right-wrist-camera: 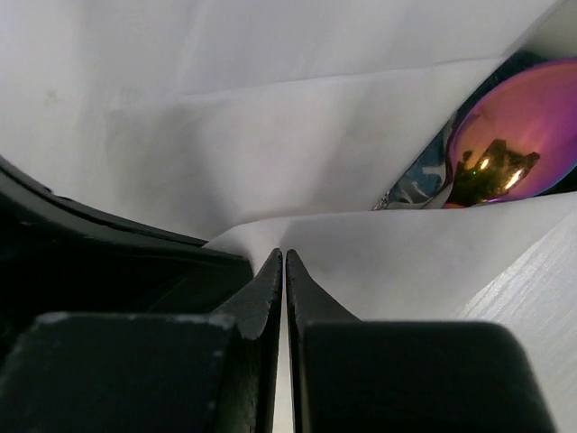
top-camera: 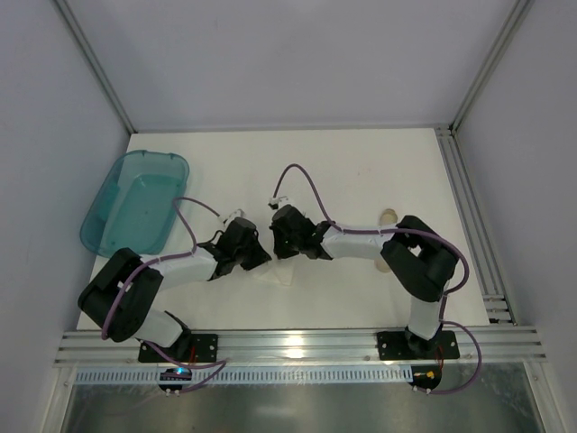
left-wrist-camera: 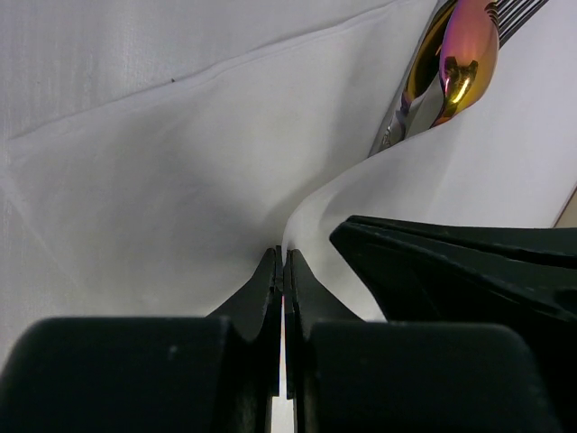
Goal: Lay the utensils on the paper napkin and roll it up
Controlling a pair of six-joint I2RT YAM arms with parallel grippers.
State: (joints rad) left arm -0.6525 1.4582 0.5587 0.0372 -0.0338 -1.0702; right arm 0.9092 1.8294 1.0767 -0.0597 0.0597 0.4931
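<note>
Starting at the near edge of the tabletop (top-camera: pixel 361 171): the left arm (top-camera: pixel 180 266) and the right arm (top-camera: pixel 361 244) reach in from their bases and meet just short of the middle, wrists almost nose to nose.

The left gripper (left-wrist-camera: pixel 281 260) has its fingers pressed together, with a raised fold of the paper napkin (left-wrist-camera: pixel 180 198) pinched between the tips. Same story for the right gripper (right-wrist-camera: pixel 284 257): jaws together, clamped on a lifted edge of the same sheet. The two sit just beside each other, and each wrist view has the other's black body crowding in at the side.

Past the fingers the napkin lies flat, then curls up and over in a soft white wave. Tucked under that wave are the utensils (left-wrist-camera: pixel 451 63). A shiny spoon (right-wrist-camera: pixel 505 144), gold and pink-purple, pokes out of the fold, with dark fork tines (left-wrist-camera: pixel 518 13) fanning out beside it. They lie on the sheet, partly wrapped; I can't tell how many pieces are in there.

Farther back, a teal plastic tub (top-camera: pixel 95 230) sits at the tabletop's left edge, well apart from the action. A tan tube (top-camera: pixel 389 216) peeks out just behind the right arm.
</note>
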